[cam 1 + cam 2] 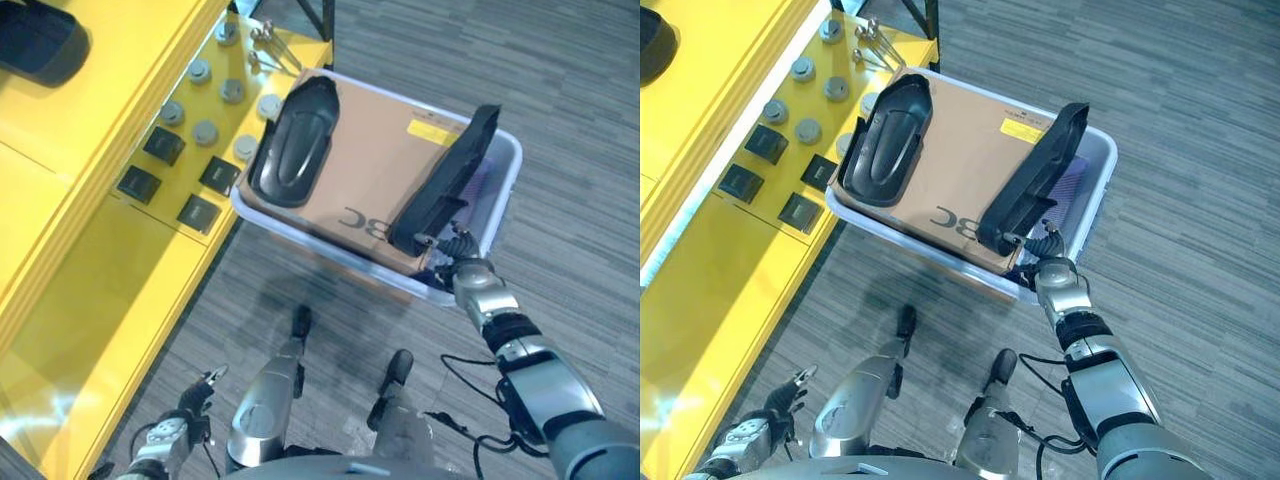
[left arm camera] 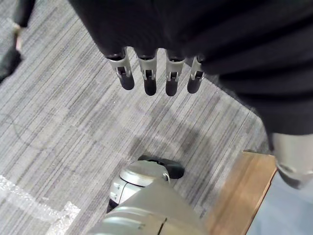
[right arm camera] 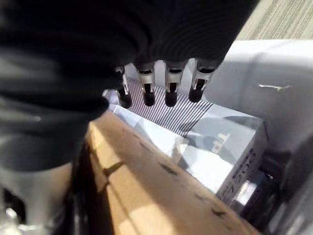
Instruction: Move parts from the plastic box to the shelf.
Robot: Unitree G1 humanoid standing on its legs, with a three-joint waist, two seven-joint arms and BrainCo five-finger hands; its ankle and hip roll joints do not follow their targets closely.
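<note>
A pale plastic box [image 1: 505, 165] stands on the carpet with a brown cardboard box [image 1: 380, 150] filling most of it. On the cardboard lie two black parts: an oval shell [image 1: 295, 140] on the shelf side and a long narrow part [image 1: 445, 180] along the other side. My right hand [image 1: 462, 262] hovers at the box's near corner, just by the near end of the long part. Its fingers [image 3: 168, 88] are straight and hold nothing, hanging over the cardboard edge [image 3: 161, 186] and a small white carton [image 3: 215, 156]. My left hand [image 1: 185, 410] hangs low beside the shelf, its fingers [image 2: 149, 78] relaxed above the carpet.
The yellow shelf [image 1: 90, 260] runs along the left. On it lie several round grey knobs [image 1: 205, 130], black square parts [image 1: 165, 145] and metal hooks [image 1: 265, 40]. A large black part [image 1: 40, 40] sits on its upper level. Grey carpet [image 1: 580, 90] surrounds the box.
</note>
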